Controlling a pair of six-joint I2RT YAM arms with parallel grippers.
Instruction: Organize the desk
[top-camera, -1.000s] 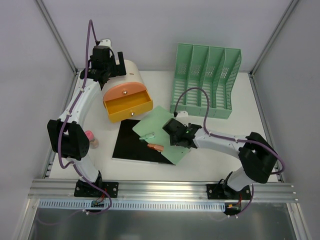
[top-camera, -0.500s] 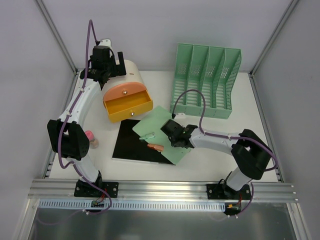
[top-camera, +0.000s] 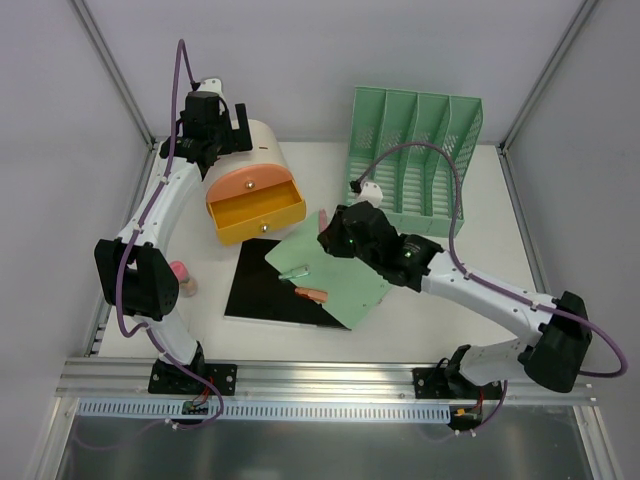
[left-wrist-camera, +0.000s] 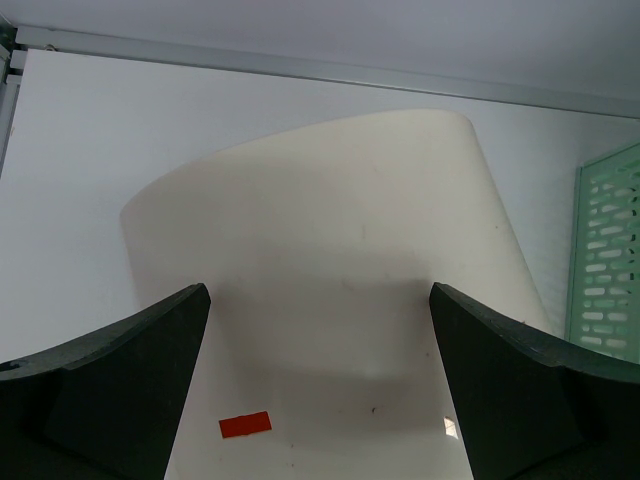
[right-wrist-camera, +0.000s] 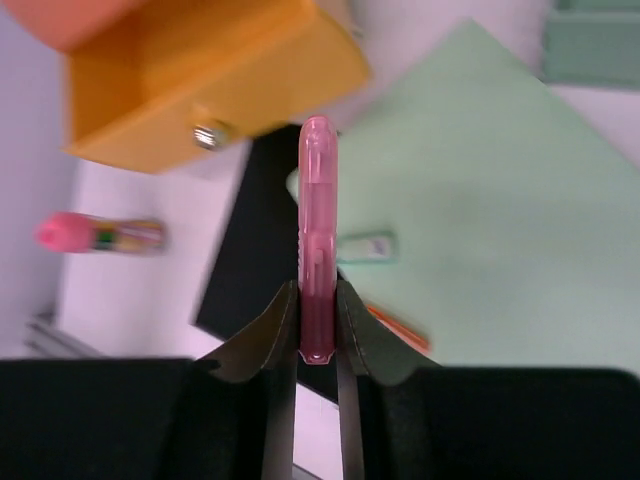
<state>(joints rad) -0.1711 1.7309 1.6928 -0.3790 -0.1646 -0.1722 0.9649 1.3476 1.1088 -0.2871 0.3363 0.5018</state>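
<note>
1. Right gripper (right-wrist-camera: 318, 300) is pinched shut on a pink pen (right-wrist-camera: 317, 220), up over the green sheet (top-camera: 340, 265) near the open yellow drawer (top-camera: 256, 215)
2. Left gripper (left-wrist-camera: 318, 295) has its fingers spread wide above the cream drawer unit (left-wrist-camera: 330, 220), holding nothing
3. The desk (top-camera: 495, 250) is the white top under all of it

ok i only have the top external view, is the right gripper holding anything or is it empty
Observer: It is holding something. The right wrist view shows the right gripper shut on a pink pen, pinched near one end.
Operator: and the left one, gripping anything
Observer: No. In the left wrist view the left gripper is open, its fingers spread wide over the top of the cream drawer box.
Operator: anything on top of that box
Observer: A small red label, on the part nearest the left wrist camera.
</note>
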